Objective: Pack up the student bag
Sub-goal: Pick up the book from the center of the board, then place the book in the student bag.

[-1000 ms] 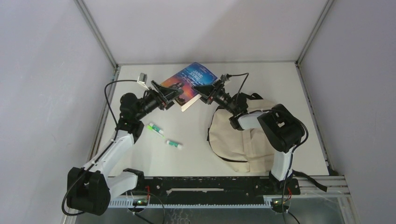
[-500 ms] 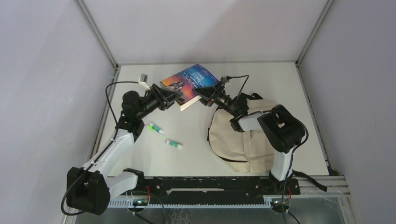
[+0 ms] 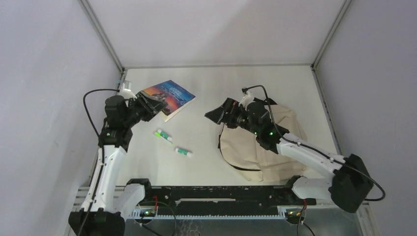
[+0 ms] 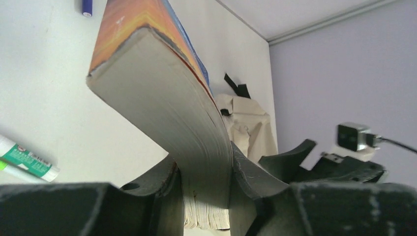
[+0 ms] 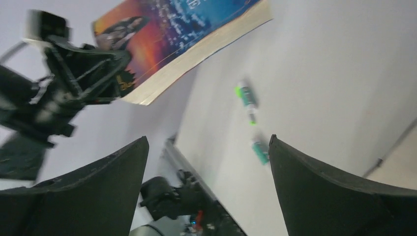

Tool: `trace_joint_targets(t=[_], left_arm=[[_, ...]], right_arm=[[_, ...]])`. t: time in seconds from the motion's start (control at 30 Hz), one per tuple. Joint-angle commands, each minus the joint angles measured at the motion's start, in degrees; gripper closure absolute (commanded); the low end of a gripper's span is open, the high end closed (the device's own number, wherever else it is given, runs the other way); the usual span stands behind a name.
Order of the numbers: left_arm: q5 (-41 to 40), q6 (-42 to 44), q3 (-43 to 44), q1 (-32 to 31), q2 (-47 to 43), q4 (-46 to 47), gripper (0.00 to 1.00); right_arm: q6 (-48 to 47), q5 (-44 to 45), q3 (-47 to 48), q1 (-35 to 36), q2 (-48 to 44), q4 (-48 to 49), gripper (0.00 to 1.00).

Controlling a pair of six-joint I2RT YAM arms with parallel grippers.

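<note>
The student bag (image 3: pixel 260 142) is a beige canvas backpack with black trim, lying at the right of the table. A paperback book (image 3: pixel 169 96) with an orange and blue cover hangs above the far left of the table. My left gripper (image 3: pixel 147 105) is shut on the book's near corner. In the left wrist view the page block (image 4: pixel 162 98) is clamped between both fingers (image 4: pixel 206 182), and the bag (image 4: pixel 246 123) shows behind. My right gripper (image 3: pixel 214 115) hovers open at the bag's upper left edge. Nothing sits between its fingers (image 5: pixel 206 140), and the book (image 5: pixel 182 34) lies far beyond them.
Two green and white glue sticks (image 3: pixel 163 135) (image 3: pixel 183 152) lie on the table between the arms. A small blue item (image 4: pixel 87 6) lies near the far edge. Grey walls close in the table on three sides.
The left gripper shut on the book while the right one held it. The right gripper then opened and drew back toward the bag. The left arm swung the book leftward.
</note>
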Motion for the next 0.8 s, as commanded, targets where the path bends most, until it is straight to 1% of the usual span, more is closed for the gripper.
trace_joint_targets(t=[0.0,0.1,0.2,0.27,0.47,0.6,0.77], left_arm=[[3.88,8.24,6.04,-0.62,-5.91,-0.36,1.0],[4.17,9.01,4.7,-0.62,-7.39,-1.5,1.0],[6.64,8.35,4.21,-0.62,-7.61,-1.45,1.0],[7.86,8.54,4.07,-0.62,-7.58,-1.65,1.0],[9.63,8.47,3.52,-1.84,-7.58,-1.76,1.0],[9.22,8.64,2.38,-3.03,-8.5,-1.7,1.0],[9.63,8.79,0.98,-3.95,-8.99,-1.75,1.0]], right_arm=[[-17.35,27.05,7.62,4.05,-4.13,-39.14,0.02],[-16.43,29.81,9.98,4.68,-1.7,-45.69,0.07],[-14.43,34.0,14.09,6.86,3.09,-51.82,0.05],[-13.4,33.84,15.83,7.5,6.09,-53.39,0.05],[-13.69,30.57,16.01,8.22,10.27,-47.32,0.15],[-13.55,29.26,16.07,8.22,12.48,-44.02,0.18],[-12.78,29.34,17.3,8.3,16.38,-43.33,0.19]])
